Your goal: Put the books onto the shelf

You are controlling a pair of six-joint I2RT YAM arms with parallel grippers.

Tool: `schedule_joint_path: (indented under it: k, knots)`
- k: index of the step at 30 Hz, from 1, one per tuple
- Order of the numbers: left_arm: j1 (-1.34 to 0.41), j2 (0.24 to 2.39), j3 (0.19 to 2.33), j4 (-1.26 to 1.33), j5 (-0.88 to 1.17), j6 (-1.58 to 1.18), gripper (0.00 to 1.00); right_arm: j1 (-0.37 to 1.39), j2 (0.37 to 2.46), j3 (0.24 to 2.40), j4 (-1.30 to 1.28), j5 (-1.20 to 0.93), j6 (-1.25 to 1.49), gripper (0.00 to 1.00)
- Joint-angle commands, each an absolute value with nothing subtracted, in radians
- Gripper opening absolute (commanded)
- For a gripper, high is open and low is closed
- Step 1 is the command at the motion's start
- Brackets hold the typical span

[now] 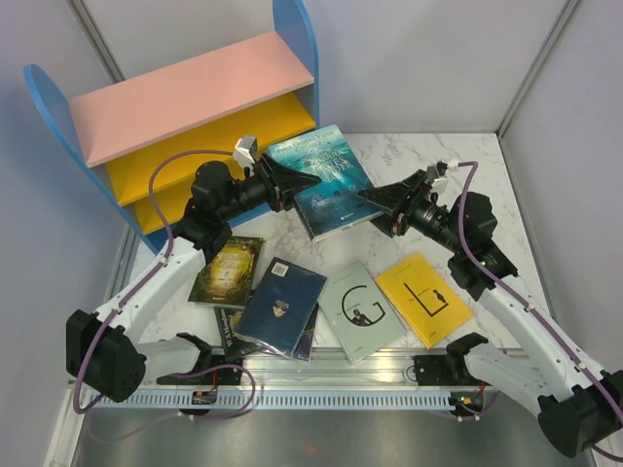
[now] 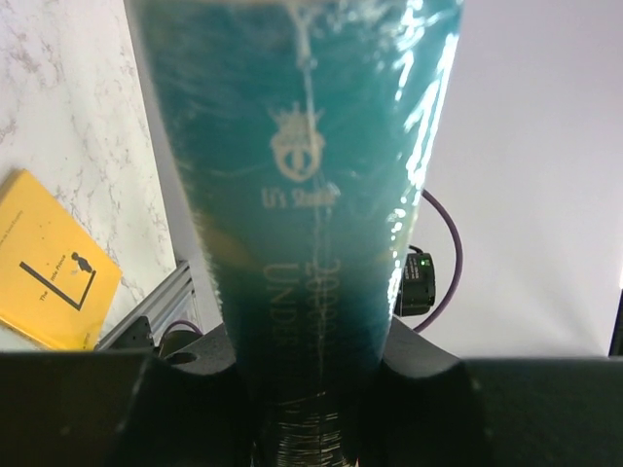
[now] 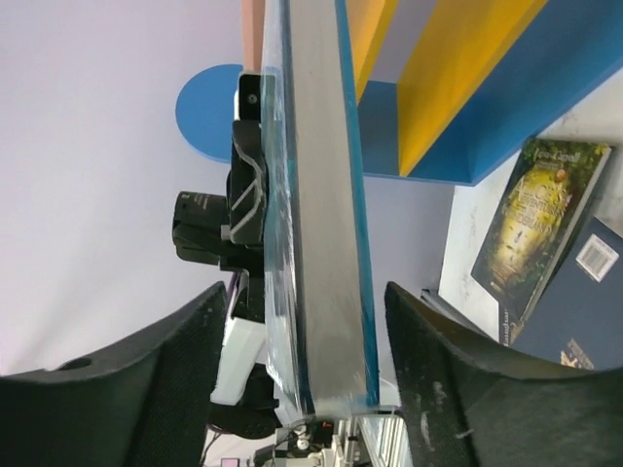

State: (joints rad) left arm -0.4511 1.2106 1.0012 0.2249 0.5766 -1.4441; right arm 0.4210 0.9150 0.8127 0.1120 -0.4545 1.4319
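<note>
A teal-blue book [image 1: 331, 180] hangs tilted above the table, just in front of the shelf [image 1: 185, 97], with its cover toward the top camera. My left gripper [image 1: 300, 181] is shut on its left edge. In the left wrist view that book [image 2: 302, 175] fills the gap between the fingers of the left gripper [image 2: 311, 389]. My right gripper [image 1: 370, 201] is open around the opposite edge. In the right wrist view the book's page edge [image 3: 316, 243] stands between the fingers of the right gripper [image 3: 305, 292], with a gap on each side.
Other books lie flat on the marble table in front of the arms: dark green-gold [image 1: 227, 270], navy [image 1: 280, 305] on top of a black one, pale grey [image 1: 362, 311] and yellow [image 1: 423, 297]. The shelf's yellow boards [image 3: 458, 117] are behind the held book.
</note>
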Motion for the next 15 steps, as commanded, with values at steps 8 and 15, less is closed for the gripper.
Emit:
schedule_joint_path:
  k: [8,15]
  knots:
    - [-0.486,1.151,1.032,0.367,0.515,-1.474,0.02,0.457,0.989,0.925,0.268,-0.431,1.468,0.22]
    - [-0.474,1.115,1.158,0.010,0.494,-1.292,0.32,0.453,1.002,0.982,0.226,-0.420,1.459,0.00]
